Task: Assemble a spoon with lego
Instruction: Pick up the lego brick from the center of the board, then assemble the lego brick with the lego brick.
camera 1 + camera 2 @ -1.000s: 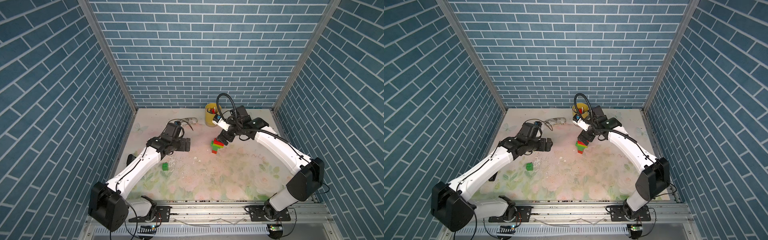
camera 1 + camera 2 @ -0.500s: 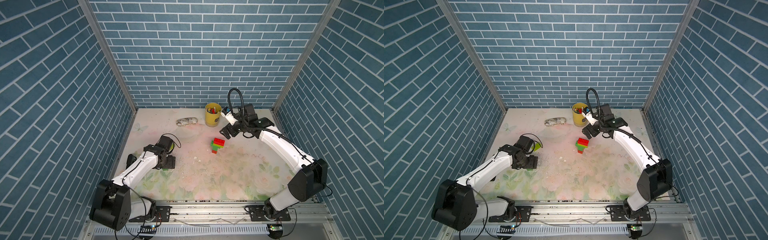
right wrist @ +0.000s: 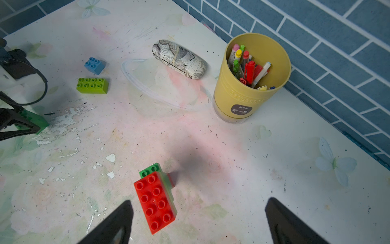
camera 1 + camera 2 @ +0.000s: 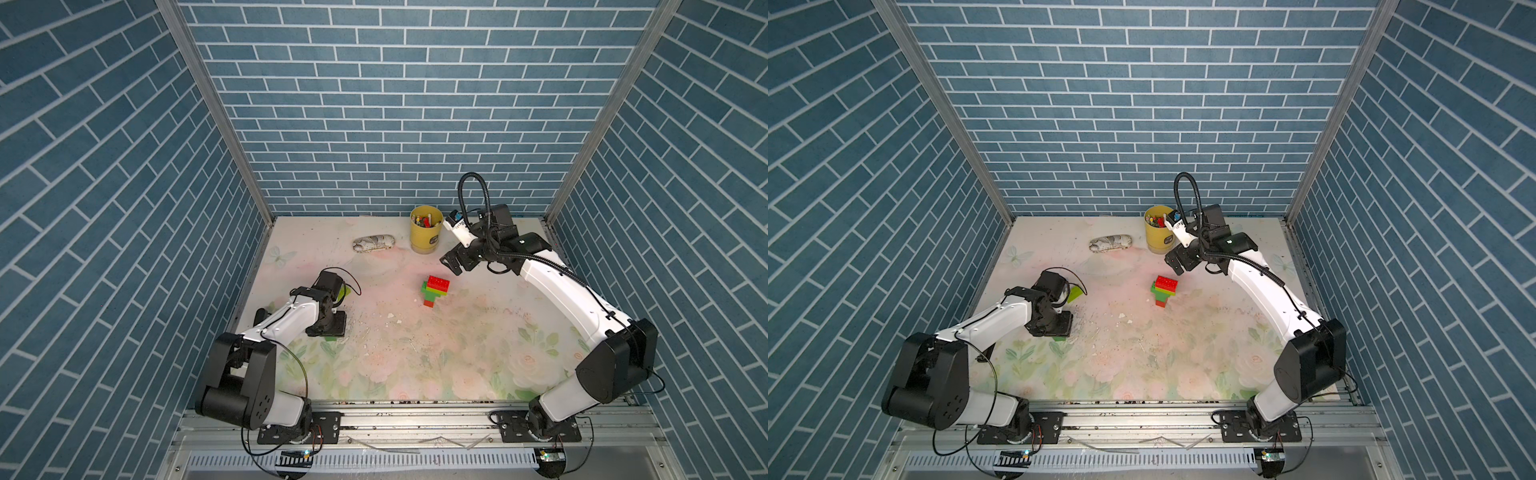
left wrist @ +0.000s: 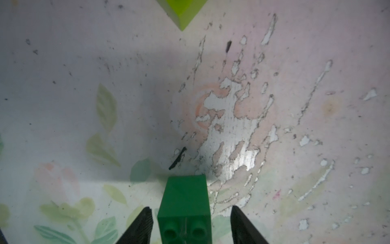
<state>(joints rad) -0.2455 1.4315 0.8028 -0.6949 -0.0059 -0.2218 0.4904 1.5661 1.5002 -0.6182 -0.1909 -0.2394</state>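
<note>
Standing mid-table in both top views, the half-built spoon [image 4: 434, 289], a studded red-and-green stack, has bare floral tabletop [image 4: 415, 353] all round. The right gripper [image 4: 455, 264] hangs near it, jaws spread, empty. Left wrist view: the left gripper [image 5: 191, 209] straddles a smooth-sided green brick [image 5: 185, 196], gaps either side, on peeling print. Right wrist view: a lime brick [image 3: 92, 85] and a light-blue brick [image 3: 95, 65] lie loose, well apart from a yellow cup [image 3: 242, 95].

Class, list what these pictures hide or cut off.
- green brick: studded end cut by the left wrist view's edge; mostly under the left tool in both top views.
- light-blue brick: hidden by the left arm in both top views.
- lime brick: cut by the left wrist view's edge.
</note>
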